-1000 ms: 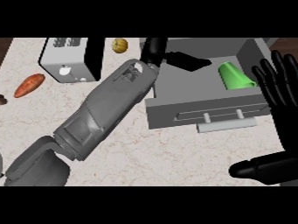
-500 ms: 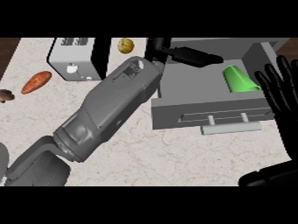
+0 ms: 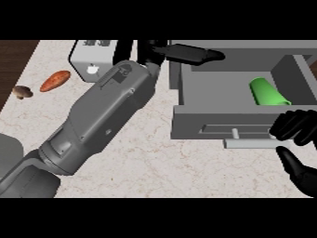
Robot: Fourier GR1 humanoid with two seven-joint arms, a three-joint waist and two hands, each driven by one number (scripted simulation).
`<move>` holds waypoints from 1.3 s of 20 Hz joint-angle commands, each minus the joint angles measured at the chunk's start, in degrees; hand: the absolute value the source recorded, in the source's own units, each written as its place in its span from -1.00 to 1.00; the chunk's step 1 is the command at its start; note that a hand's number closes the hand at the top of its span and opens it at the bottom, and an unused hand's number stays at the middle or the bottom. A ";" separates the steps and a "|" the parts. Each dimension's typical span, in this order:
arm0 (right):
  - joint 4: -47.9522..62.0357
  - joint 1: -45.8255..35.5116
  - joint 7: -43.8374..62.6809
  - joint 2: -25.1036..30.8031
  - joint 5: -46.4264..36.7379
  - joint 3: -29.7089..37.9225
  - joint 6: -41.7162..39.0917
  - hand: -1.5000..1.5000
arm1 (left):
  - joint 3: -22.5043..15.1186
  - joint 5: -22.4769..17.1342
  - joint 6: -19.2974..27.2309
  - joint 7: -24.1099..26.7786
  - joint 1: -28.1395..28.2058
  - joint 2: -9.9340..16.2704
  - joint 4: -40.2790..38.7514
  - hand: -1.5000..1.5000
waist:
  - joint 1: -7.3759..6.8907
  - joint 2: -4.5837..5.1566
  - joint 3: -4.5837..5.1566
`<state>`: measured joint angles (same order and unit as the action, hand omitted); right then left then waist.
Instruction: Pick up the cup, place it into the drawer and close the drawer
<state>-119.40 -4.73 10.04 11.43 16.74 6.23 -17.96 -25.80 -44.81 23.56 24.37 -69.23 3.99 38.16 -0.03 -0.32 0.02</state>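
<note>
- Cup [image 3: 267,91] lies inside the open drawer [image 3: 209,90], right of frame.
- Your right hand [image 3: 303,128] has dropped to the drawer handle [image 3: 251,143], fingers curling, gripping nothing yet.
- Left hand [image 3: 188,52] is at upper centre, fingers straight, empty.
- Closing remains.

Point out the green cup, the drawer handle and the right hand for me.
green cup [image 3: 267,92], head view, middle of its side, lying in the drawer
drawer handle [image 3: 247,144], head view, bare bar
right hand [image 3: 305,128], head view, curled fingers at the handle
</note>
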 commanded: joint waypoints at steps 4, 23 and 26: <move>-2.60 2.57 1.21 5.32 -3.01 0.64 -4.40 1.00 | 1.75 -0.56 1.14 -2.90 12.80 8.22 14.32 -1.00 | -1.30 -0.33 0.01; 11.23 -0.12 -13.63 10.48 -42.53 -13.86 -2.33 1.00 | 8.29 -3.40 -7.40 -5.45 47.54 25.58 44.73 -1.00 | -1.97 0.31 -0.02; 20.37 -2.13 -18.58 8.87 -50.45 -17.31 3.18 1.00 | 10.60 -4.43 -11.43 -5.10 50.64 27.82 45.73 -1.00 | -1.81 0.54 -0.05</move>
<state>-107.47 -4.67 -2.73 19.83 -24.59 -7.74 -18.49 -17.49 -48.42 15.65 18.47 -22.17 29.74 83.02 -1.92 -0.07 0.01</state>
